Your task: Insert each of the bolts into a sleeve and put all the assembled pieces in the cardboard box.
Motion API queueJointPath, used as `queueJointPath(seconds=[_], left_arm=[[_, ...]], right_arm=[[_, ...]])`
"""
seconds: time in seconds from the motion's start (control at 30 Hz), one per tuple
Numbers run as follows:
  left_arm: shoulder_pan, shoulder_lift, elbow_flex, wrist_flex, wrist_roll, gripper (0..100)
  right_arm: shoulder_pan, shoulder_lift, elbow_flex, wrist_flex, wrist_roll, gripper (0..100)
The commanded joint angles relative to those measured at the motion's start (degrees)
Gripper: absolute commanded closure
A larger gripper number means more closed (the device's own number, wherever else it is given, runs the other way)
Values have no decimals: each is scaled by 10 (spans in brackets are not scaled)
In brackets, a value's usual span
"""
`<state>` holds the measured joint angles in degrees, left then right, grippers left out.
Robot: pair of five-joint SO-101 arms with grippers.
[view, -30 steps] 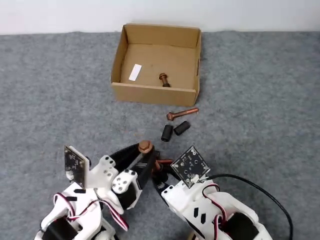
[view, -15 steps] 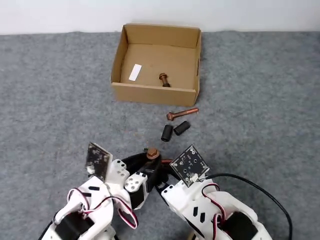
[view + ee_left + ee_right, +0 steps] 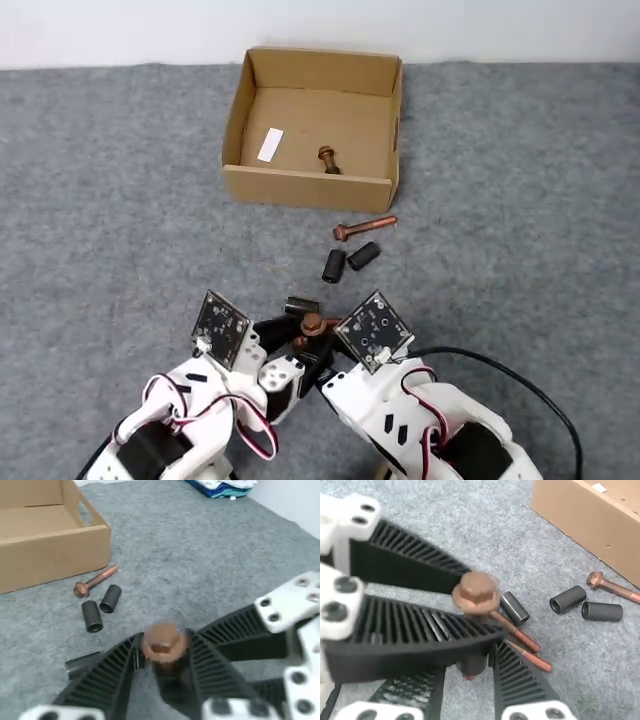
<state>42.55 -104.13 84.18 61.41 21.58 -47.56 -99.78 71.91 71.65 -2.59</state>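
Releasing the bolt (image 3: 476,593), the left gripper (image 3: 161,655) faces the right gripper (image 3: 470,662), clamped on a sleeve (image 3: 472,667); cardboard box (image 3: 310,188) label (image 3: 270,145) illegible.

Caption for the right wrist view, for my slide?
Left gripper releases a bolt upright in the sleeve in the right gripper; loose bolts, sleeves and the cardboard box lie nearby.

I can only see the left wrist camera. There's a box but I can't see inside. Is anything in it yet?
Observer: Yes. The high view shows one bolt already lying inside the cardboard box.
Operator: Cool! I see one copper bolt outside the box. Any more?
Observer: Yes. The right wrist view shows a loose bolt and a second loose bolt side by side on the carpet, next to a lone sleeve.
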Motion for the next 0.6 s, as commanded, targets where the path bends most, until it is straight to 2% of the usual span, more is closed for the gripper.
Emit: queueJointPath(seconds=[0.0, 0.2, 0.33, 0.43, 0.57], left_arm=[[9, -2, 7, 20, -20, 788], [-25, -2, -13, 27, -45, 787], [-27, -1, -84, 46, -49, 787], [-29, -1, -135, 79, -49, 788], [-76, -1, -184, 94, -49, 881]], right_arm=[[1, -13, -17, -17, 4, 990], [2, -13, -14, -17, 4, 990], [3, -13, -14, -17, 4, 990], [30, -8, -14, -17, 3, 990], [80, -7, -17, -15, -32, 990]])
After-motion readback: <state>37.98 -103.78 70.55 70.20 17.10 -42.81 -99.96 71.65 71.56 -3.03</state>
